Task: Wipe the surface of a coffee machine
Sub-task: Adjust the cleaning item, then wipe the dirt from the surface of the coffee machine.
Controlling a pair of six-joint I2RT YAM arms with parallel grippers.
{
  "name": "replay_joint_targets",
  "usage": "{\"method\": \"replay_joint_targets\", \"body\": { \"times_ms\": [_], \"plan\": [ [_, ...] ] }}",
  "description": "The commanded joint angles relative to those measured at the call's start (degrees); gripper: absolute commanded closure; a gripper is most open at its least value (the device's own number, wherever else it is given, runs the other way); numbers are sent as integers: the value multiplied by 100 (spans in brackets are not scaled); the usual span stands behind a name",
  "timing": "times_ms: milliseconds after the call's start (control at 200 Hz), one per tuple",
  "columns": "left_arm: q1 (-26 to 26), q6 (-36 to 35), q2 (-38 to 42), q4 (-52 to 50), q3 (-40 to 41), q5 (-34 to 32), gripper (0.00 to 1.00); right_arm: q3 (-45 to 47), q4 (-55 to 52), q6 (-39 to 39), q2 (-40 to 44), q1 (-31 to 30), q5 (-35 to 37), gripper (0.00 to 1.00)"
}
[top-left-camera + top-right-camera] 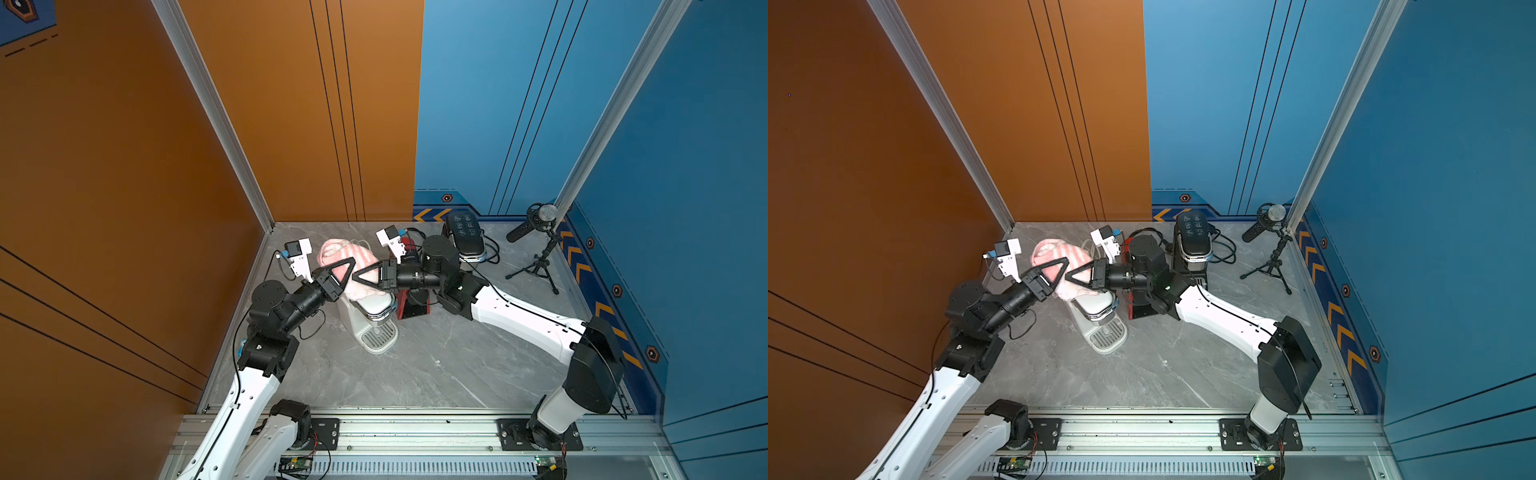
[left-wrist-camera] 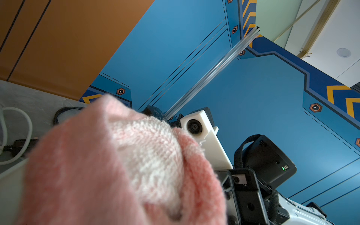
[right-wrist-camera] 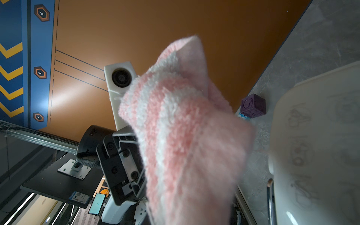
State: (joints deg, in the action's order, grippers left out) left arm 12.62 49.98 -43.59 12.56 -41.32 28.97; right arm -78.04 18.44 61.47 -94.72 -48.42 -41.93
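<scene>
Left arm reaches in from the orange-wall side. Left gripper (image 1: 350, 265) sits pressed into the pink-and-white towel (image 1: 360, 254). In the left wrist view the towel (image 2: 116, 165) fills the lower left of the frame and covers the fingers, so there is no telling whether the jaws stand wide, narrow or pinched on the cloth.

The towel hangs bunched in the air above the white coffee machine (image 1: 358, 321), near the back middle of the grey table (image 1: 436, 365). The machine's drip tray (image 1: 378, 335) faces the robot.

Right gripper (image 1: 358, 276) meets the towel from the other side, its tip just beside the left gripper's. In the right wrist view the cloth (image 3: 185, 136) hides its fingers too: state cannot be told. The same view shows the machine's white top (image 3: 311, 136) and a purple cube (image 3: 253, 106) on the table beyond.

Under the right arm is a red appliance (image 1: 411, 309). Behind it stands a black machine (image 1: 465, 237). At the far right is a microphone (image 1: 547, 212) on a tripod.
</scene>
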Motion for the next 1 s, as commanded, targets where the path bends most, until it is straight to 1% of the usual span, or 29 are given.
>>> {"method": "replay_joint_targets", "body": {
  "times_ms": [0, 35, 80, 190, 210, 220, 240, 270, 320, 380, 425, 480, 490, 520, 575, 686, 791, 881, 996],
  "plan": [
    [339, 94, 85, -420, 302, 766, 60, 41, 347, -277, 321, -123, 352, 100],
    [313, 22, 130, -595, 247, 702, 46, 103, 3, -519, 461, -138, 495, 100],
    [270, -164, 182, -1011, 53, 578, 34, 215, -583, -911, 692, -181, 817, 100],
    [257, -952, 104, -2229, -697, 153, 17, 684, -1813, -1839, 1475, -349, 1911, 100],
    [250, -1068, 61, -2463, -818, 68, 15, 793, -1994, -1957, 1641, -384, 2154, 100],
    [254, -1121, 37, -2584, -887, 17, 11, 846, -2099, -2045, 1729, -415, 2253, 100],
    [257, -1223, -8, -2771, -1007, -108, 6, 944, -2231, -2170, 1889, -458, 2477, 100],
    [273, -1374, -99, -3036, -1188, -265, 3, 1099, -2558, -2322, 2121, -515, 2806, 100],
    [291, -1689, -236, -3286, -1392, -352, 1, 1396, -2947, -2455, 2500, -658, 3227, 100],
    [326, -1907, -402, -3608, -1586, -703, 0, 1800, -3292, -2510, 2918, -874, 3839, 100],
    [373, -2100, -529, -3807, -1688, -923, 2, 2103, -3489, -2456, 3159, -1038, 4293, 100],
    [459, -2277, -730, -4139, -1731, -1389, 5, 2408, -3634, -2338, 3404, -1183, 4630, 100],
    [478, -2309, -765, -4180, -1867, -1465, 6, 2454, -3649, -2317, 3435, -1221, 4702, 100],
    [547, -2393, -862, -4306, -1937, -1689, 8, 2598, -3653, -2266, 3515, -1313, 4891, 100],
    [713, -2527, -1019, -4508, -1982, -2213, 9, 2799, -3588, -2198, 3574, -1486, 5132, 100],
    [1198, -2818, -1325, -4760, -2043, -3260, 10, 2966, -3246, -2192, 3426, -1756, 5394, 100],
    [1637, -3057, -1478, -4892, -2077, -4316, 10, 2897, -2982, -2192, 3005, -1807, 5254, 100],
    [1689, -3023, -1523, -4900, -2005, -4724, 10, 2775, -2804, -2262, 2612, -1818, 5071, 100],
    [1760, -3021, -1528, -4942, -1946, -5063, 10, 2689, -2683, -2302, 2282, -1838, 5060, 100]
  ]
}}
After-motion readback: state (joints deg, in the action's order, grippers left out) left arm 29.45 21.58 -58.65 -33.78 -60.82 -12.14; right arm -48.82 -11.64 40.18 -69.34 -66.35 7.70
